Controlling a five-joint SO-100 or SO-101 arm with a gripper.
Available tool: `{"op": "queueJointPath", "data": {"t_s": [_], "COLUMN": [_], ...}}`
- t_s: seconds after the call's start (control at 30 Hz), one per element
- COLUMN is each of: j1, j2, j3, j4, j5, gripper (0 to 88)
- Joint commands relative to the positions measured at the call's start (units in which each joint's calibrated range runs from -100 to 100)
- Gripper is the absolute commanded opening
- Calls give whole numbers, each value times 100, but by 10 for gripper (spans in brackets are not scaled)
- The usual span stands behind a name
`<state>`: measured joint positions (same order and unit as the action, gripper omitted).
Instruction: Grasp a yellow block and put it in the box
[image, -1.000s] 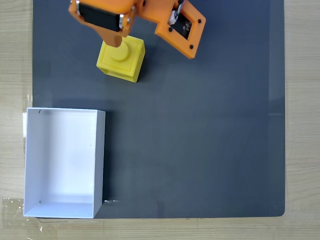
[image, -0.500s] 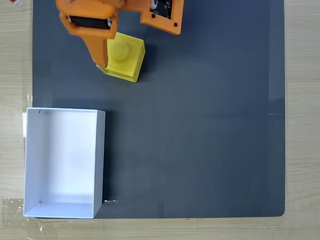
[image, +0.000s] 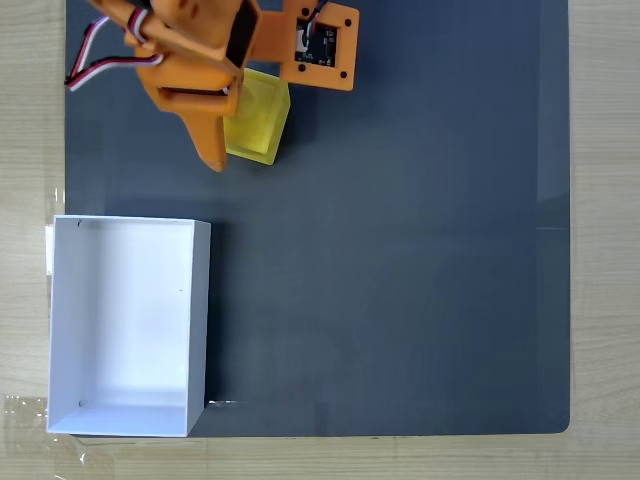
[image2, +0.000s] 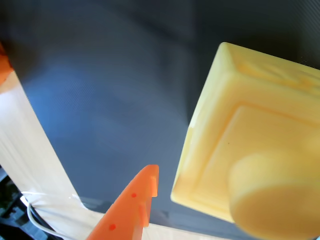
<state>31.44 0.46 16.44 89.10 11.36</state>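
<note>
The yellow block (image: 260, 115) rests on the dark mat near the top left of the fixed view, partly under my orange arm. My gripper (image: 246, 148) stands open beside it. One pointed finger (image: 212, 155) runs down the block's left side, and the other is hidden beneath the arm. In the wrist view the yellow block (image2: 250, 150) looms large at the right, showing its round stud, with a small gap between it and the orange fingertip (image2: 135, 202). The white box (image: 198, 320) stands open-topped at the lower left, well below the block.
A dark grey mat (image: 400, 260) covers most of the table, with bare mat to the right of the block and the box. Light wood (image: 30, 130) shows along the left, right and bottom edges. Clear tape (image: 25, 410) sits by the box's lower left corner.
My arm has swung left and turned. The finger that lay over the block's stud now runs beside the block's left face. Block and box have stayed put.
</note>
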Motion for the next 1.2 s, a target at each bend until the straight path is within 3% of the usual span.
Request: {"op": "queueJointPath", "data": {"t_s": [0.0,0.27,0.57,0.77,1.0,1.17], "j1": [-156,-493,-484,-628,-1537,-1873], "j2": [242,606,708,318,-1157,-1919], "j3": [-20,7,-2,-247,-1024,-1739], "j4": [-280,-349,-349,-341,-384,-1300], "j5": [-29,-34,-34,-34,-275,-527], "gripper": [448,437,212,211,211,211]}}
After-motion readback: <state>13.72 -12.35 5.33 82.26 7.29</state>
